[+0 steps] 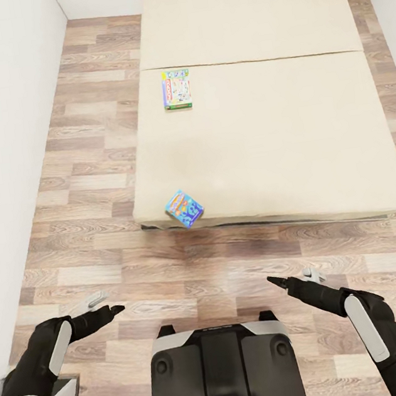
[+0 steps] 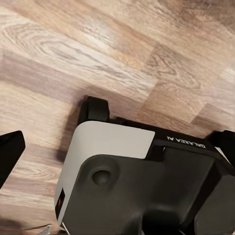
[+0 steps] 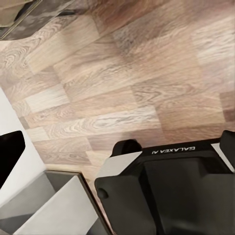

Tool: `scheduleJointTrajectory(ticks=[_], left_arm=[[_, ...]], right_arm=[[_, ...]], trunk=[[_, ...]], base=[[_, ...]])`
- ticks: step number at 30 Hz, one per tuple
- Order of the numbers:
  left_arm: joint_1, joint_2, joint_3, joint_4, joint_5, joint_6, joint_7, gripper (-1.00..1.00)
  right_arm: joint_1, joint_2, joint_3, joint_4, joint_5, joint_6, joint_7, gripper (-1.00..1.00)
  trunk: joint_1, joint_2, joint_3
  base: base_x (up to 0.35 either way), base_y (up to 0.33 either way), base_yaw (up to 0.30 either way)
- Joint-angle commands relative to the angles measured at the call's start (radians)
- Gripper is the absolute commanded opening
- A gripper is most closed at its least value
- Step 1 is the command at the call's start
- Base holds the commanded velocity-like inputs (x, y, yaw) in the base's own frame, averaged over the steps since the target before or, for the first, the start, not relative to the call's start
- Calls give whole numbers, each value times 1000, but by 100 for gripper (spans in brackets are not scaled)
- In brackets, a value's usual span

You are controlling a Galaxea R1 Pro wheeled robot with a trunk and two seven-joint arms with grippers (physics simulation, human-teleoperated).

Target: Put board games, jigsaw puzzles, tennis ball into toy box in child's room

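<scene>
Beige sheet covered the bed (image 1: 262, 118), which lay ahead of the robot on the wood-plank floor (image 1: 93, 175), with a white wall (image 1: 3, 125) along the left side. Two board games were on the bed. One board game (image 1: 176, 89), with a green and white cartoon cover, lay flat near the bed's left edge, just in front of the seam across the sheet. The second board game (image 1: 184, 209), blue with bright spots, sat at the near left corner of the bed, tilted and overhanging the edge.

Left gripper (image 1: 108, 312) was held low over the floor, to the left of the robot's base (image 1: 221, 362), fingers pointing inward; nothing was between them. Whether it was spread or closed could not be told from the head view. Right gripper (image 1: 279, 282) mirrored it on the right side, also holding nothing, spread likewise unclear.

Left wrist view looked down on the floor and the grey and black base (image 2: 147, 186). Right wrist view showed the base (image 3: 171, 191) lettered GALAXEA, floor planks and a grey panel (image 3: 44, 210) beside it.
</scene>
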Motion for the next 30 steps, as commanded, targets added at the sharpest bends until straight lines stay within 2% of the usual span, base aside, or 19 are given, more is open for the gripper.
scheduleJointTrajectory(ticks=[1,4,8,22,30], left_arm=[[0,-5,0,-1,-3,4,-1,100],[-1,-25,-9,-1,-6,-3,8,100],[-2,-33,-13,-1,-9,-12,12,100],[-3,-18,-13,-1,-10,-15,13,100],[-3,-16,-14,-1,-10,-16,14,100]], right_arm=[[0,0,-2,0,1,6,4,100],[0,-1,-4,-1,2,6,4,100],[0,5,-4,-1,4,6,3,100],[0,9,-6,-1,4,3,4,100],[0,14,-5,-1,5,3,3,100]], trunk=[[1,-1,1],[1,-1,6],[1,-1,12],[1,-1,36],[1,-1,49]], base=[[0,0,79],[0,0,79],[0,0,79],[-2,0,43],[-132,34,2]])
